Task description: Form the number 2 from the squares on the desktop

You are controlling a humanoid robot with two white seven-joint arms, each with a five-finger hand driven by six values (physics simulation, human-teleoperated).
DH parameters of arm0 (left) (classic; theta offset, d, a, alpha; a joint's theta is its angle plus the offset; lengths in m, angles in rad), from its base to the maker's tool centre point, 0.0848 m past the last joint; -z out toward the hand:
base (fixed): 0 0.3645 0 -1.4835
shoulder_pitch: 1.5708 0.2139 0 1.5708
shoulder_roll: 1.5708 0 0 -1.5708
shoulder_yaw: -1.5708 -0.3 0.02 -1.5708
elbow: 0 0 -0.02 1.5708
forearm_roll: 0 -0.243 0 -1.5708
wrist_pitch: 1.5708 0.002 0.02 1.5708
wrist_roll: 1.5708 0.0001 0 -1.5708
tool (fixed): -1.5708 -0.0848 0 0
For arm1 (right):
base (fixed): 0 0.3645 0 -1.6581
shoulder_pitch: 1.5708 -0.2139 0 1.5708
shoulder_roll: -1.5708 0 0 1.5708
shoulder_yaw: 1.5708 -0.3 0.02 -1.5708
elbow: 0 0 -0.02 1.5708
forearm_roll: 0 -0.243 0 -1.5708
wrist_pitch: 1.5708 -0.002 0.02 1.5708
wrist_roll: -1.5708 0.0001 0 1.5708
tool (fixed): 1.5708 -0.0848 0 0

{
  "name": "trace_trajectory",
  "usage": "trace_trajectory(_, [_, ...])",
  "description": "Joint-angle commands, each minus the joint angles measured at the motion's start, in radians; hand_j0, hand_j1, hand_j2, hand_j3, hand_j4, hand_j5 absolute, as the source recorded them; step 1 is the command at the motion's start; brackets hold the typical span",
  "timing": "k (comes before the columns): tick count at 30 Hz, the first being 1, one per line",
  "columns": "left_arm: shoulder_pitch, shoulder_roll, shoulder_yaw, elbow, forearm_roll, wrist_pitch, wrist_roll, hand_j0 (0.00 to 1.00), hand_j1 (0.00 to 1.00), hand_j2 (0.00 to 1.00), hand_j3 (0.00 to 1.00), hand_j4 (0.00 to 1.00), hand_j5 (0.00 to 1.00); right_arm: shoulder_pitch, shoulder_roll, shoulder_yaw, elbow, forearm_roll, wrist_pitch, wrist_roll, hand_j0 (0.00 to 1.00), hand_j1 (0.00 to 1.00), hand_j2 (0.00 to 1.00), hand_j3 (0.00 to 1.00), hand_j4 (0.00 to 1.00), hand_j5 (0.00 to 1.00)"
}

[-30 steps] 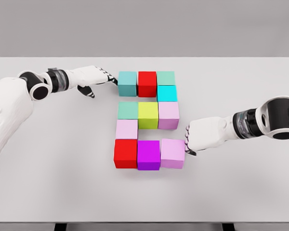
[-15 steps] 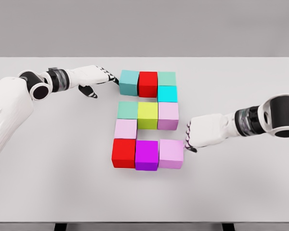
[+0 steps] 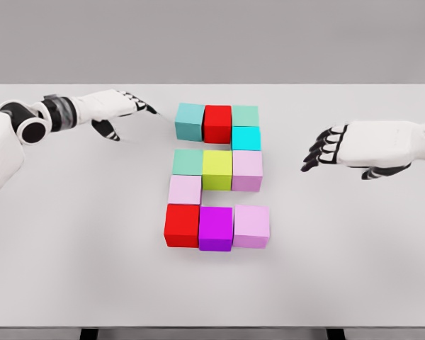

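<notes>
Coloured cubes stand packed together on the white table [image 3: 71, 269] in the shape of a 2. The top row is a teal cube [image 3: 189, 121], a red cube [image 3: 217, 123] and a green cube [image 3: 245, 115], with a cyan cube [image 3: 246, 138] below its right end. The middle row runs green [image 3: 188, 162], yellow [image 3: 217, 169], pink [image 3: 247, 170]. A pink cube [image 3: 185, 190] links to the bottom row of red [image 3: 182, 225], purple [image 3: 216, 228] and pink [image 3: 251, 226]. My left hand [image 3: 127, 106] hovers open left of the teal cube. My right hand [image 3: 326, 150] hangs open, well right of the cubes.
My right hand has pulled away from the bottom pink cube, up and to the right, and opened its fingers. My left hand has drawn back to the left from the teal cube.
</notes>
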Motion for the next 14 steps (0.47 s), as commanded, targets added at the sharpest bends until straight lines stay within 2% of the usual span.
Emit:
trace_trajectory(1, [0.000, 0.044, 0.010, -0.001, 0.036, 0.002, 0.001, 1.00, 1.00, 1.00, 1.00, 1.00, 1.00, 0.000, 0.007, -0.061, 0.000, -0.059, 0.004, 0.000, 1.00, 1.00, 1.00, 1.00, 1.00, 1.00])
trace_trajectory(3, [0.000, 0.092, 0.013, -0.001, 0.065, 0.002, 0.003, 1.00, 1.00, 1.00, 1.00, 1.00, 1.00, 0.103, 0.060, -0.168, 0.002, -0.045, 0.004, 0.000, 1.00, 1.00, 1.00, 1.00, 1.00, 1.00])
trace_trajectory(6, [0.002, 0.139, 0.024, 0.001, 0.080, 0.002, 0.003, 1.00, 1.00, 1.00, 1.00, 1.00, 1.00, 0.195, 0.088, -0.280, 0.002, -0.040, 0.004, 0.000, 1.00, 1.00, 1.00, 1.00, 1.00, 1.00])
trace_trajectory(9, [0.011, 0.228, 0.029, 0.007, 0.117, 0.002, 0.004, 1.00, 1.00, 1.00, 1.00, 1.00, 1.00, 0.212, 0.091, -0.314, 0.006, -0.042, 0.004, 0.000, 1.00, 1.00, 1.00, 1.00, 1.00, 1.00])
trace_trajectory(14, [0.040, 0.244, 0.064, 0.010, 0.123, 0.002, 0.003, 1.00, 1.00, 1.00, 1.00, 1.00, 1.00, 0.216, 0.113, -0.314, 0.028, -0.043, 0.004, 0.000, 1.00, 1.00, 1.00, 1.00, 1.00, 1.00])
